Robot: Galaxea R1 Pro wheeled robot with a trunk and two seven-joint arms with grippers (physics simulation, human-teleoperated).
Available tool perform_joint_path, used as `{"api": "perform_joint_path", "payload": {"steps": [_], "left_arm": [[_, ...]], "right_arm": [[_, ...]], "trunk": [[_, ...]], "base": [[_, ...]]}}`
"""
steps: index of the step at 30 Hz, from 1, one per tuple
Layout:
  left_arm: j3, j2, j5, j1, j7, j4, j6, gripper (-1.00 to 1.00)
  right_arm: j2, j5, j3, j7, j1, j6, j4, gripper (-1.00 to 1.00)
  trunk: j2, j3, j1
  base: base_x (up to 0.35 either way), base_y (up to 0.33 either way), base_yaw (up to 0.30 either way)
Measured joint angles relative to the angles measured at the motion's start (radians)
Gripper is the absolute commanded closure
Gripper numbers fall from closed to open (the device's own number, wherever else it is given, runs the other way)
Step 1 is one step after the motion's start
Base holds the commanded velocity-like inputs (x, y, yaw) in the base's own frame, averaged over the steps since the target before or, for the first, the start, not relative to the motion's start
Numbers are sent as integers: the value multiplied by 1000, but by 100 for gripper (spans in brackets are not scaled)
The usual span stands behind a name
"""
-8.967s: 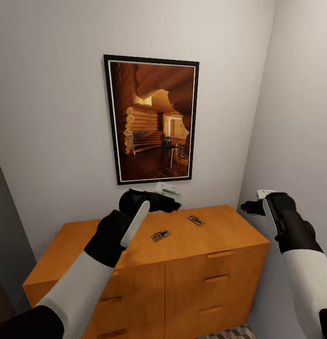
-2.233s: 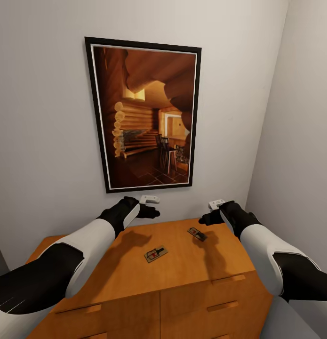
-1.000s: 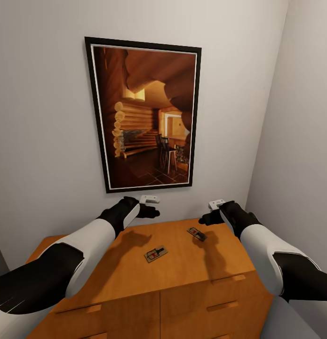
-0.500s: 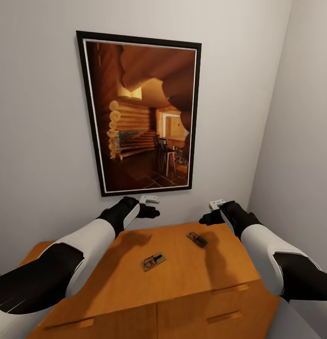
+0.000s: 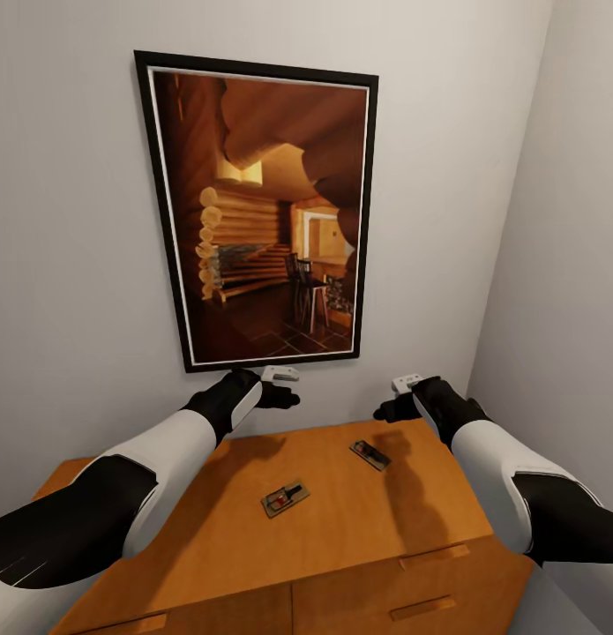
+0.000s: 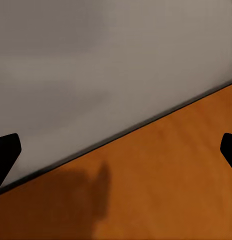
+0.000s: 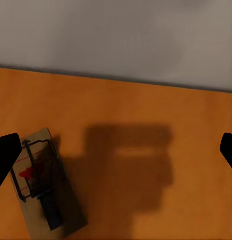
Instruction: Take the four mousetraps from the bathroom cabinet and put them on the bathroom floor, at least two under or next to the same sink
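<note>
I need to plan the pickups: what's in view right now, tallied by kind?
Mousetraps: 2, one nearer the front, one nearer the right arm, both lying on the cabinet
Cabinet: 1
Framed picture: 1
Grippers: 2, left, right, both empty with jaws open
Total: 6

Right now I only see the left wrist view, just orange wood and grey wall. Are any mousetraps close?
Observer: Two small flat brown wooden ones lie on the orange-brown wooden cabinet: a front mousetrap and a back mousetrap.
Operator: Which is nearest my right end effector?
Observer: The back mousetrap; the right end effector hovers above it, slightly to one side.
Operator: Is it open?
Observer: Yes, its fingertips are spread wide, holding nothing.
</note>
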Motion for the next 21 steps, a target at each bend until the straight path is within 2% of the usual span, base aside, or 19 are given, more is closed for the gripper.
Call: {"api": "perform_joint_path", "payload": {"steps": [12, 21], "left_arm": [[0, 0, 2, 0, -1, 4, 1, -100], [0, 0, 1, 5, 1, 4, 0, -100]], "right_arm": [[2, -1, 0, 0, 0, -43, 74, -100], [4, -1, 0, 0, 0, -138, 182, -100]], "trunk": [[0, 0, 0], [0, 0, 0]], "base": [[3, -1, 0], [0, 0, 0]]}}
